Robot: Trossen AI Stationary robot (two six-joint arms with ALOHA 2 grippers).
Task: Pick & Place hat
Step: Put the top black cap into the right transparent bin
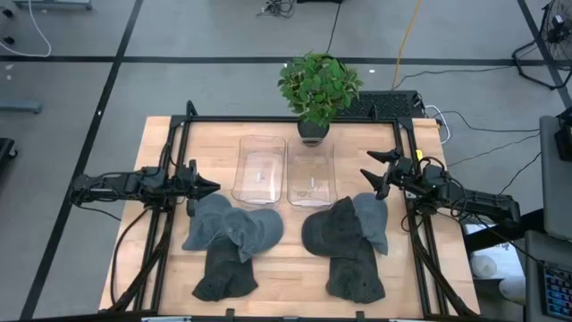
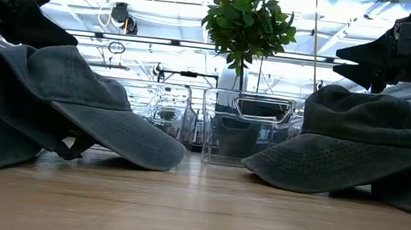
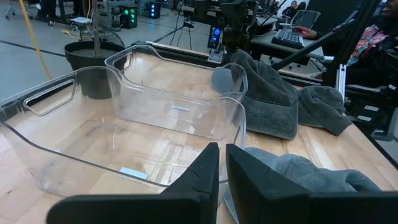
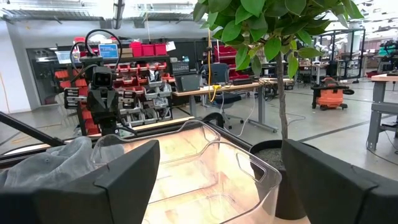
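two piles of hats on the table [image 1: 161, 143], both claws hovering empty.
left hats [image 1: 231, 241] and right hats [image 1: 349, 241] lie toward the front edge; two clear bins [image 1: 284, 170] mid-table, plant [image 1: 317, 89] at the back edge; left gripper [image 1: 211, 187] closed, right gripper [image 1: 371, 174] open wide.

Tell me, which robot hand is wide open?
The right hand, by the right pile of hats. Its fingers spread wide, while the left hand has its fingers nearly together.
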